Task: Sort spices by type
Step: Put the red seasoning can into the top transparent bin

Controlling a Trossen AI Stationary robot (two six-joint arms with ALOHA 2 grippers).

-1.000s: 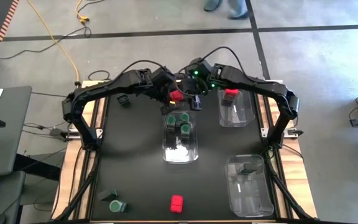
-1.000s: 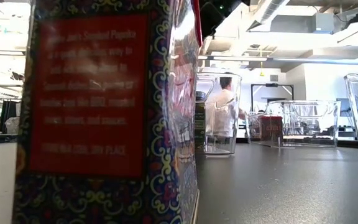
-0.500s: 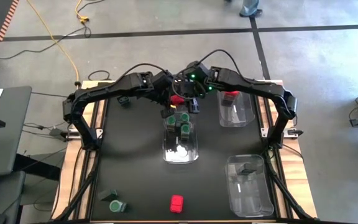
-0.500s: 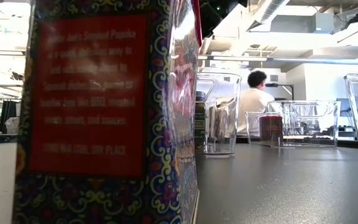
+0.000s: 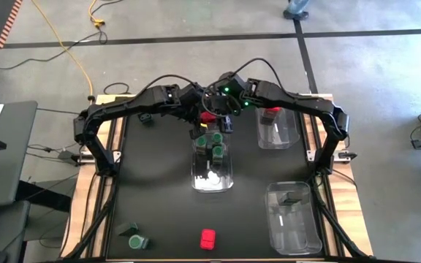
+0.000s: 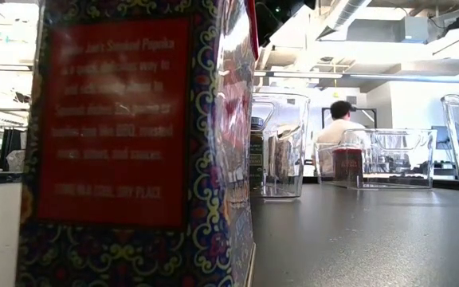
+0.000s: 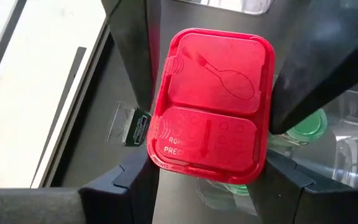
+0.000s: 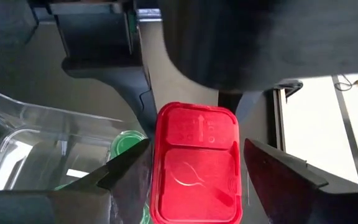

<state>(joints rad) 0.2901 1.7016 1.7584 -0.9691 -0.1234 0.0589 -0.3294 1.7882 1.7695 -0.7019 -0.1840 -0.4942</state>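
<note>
A red spice box [image 5: 207,115] hangs above the far end of the middle clear bin [image 5: 196,175], its lid [image 7: 213,81] facing up. My left gripper [image 7: 210,180] is shut on it, reaching in from the table's left. My right gripper [image 8: 196,168] comes from the right and is open, one finger on each side of the same box [image 8: 196,162] with a thin gap showing. Green-topped jars [image 5: 212,142] stand in the middle bin under the box. My left gripper pinches the red box by its two long sides [image 7: 161,144] between its two fingers, at the end nearer the left arm. The fingers slant down from the table's left. The box is lifted clear above the middle bin, lid up.
The far right bin [image 5: 287,135] holds a red box [image 5: 271,111]; the near right bin [image 5: 302,234] holds a dark container [image 5: 292,196]. Near the front edge lie a dark container [image 5: 128,229], a green-topped jar [image 5: 139,242] and a red box [image 6: 126,135]. Another dark container [image 5: 145,117] stands far left.
</note>
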